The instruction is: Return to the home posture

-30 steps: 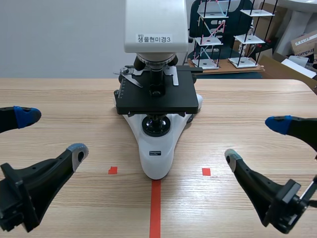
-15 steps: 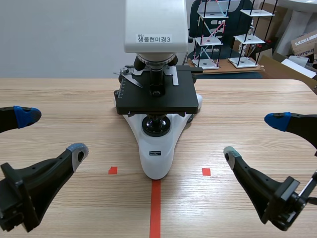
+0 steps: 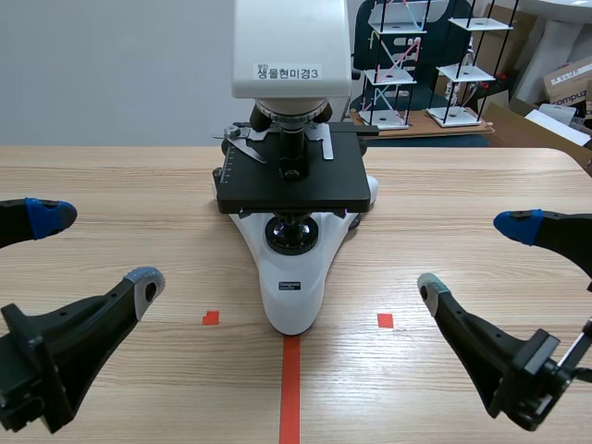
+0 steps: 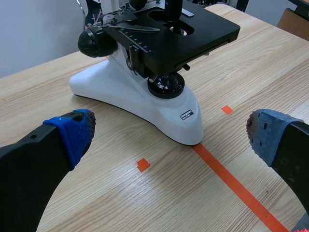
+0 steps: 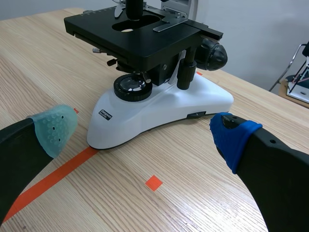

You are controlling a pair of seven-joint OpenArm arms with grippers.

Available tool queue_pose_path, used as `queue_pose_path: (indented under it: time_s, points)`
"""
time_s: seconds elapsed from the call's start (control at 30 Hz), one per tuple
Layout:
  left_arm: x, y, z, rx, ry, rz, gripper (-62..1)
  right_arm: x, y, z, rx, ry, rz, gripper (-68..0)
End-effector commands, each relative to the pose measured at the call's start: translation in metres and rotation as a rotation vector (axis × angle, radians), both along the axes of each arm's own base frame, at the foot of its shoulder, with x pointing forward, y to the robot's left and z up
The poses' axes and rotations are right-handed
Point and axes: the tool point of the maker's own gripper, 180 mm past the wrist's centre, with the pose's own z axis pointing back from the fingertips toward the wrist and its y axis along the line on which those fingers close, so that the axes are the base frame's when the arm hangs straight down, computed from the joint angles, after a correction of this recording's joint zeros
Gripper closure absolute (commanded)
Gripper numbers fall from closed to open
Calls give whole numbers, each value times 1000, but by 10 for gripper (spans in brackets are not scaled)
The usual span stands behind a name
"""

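Note:
A white microscope (image 3: 292, 185) with a black stage stands at the middle of the wooden table (image 3: 444, 194). My left gripper (image 3: 97, 245) hangs low at the left, open and holding nothing. My right gripper (image 3: 472, 256) hangs low at the right, open too and holding nothing. In the left wrist view the microscope (image 4: 145, 82) lies ahead of the open left gripper (image 4: 169, 137), well apart from its pads. In the right wrist view the microscope (image 5: 154, 92) lies ahead of the open right gripper (image 5: 142, 130), also apart from it.
Orange-red tape marks lie in front of the microscope base. Behind the table stand white wire-frame shelf models (image 3: 416, 65) and cardboard boxes (image 3: 569, 88). Bare wood stretches to either side of the microscope.
The right gripper has shifted very slightly to the left since the earliest frame. The left arm and the microscope have kept still.

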Motion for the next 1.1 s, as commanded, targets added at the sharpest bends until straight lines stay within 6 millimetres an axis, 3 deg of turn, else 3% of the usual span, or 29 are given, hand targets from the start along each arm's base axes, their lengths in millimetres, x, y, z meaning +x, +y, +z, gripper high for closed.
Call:
queue_pose_path:
  time_s: [0.0,1.07]
  points:
    - [0,-1,6,-20,-15,6,-623,4,-1,11,15,-37,0,-606]
    - [0,-1,6,-20,-15,6,-623,5,-1,7,1,-20,-2,-606]
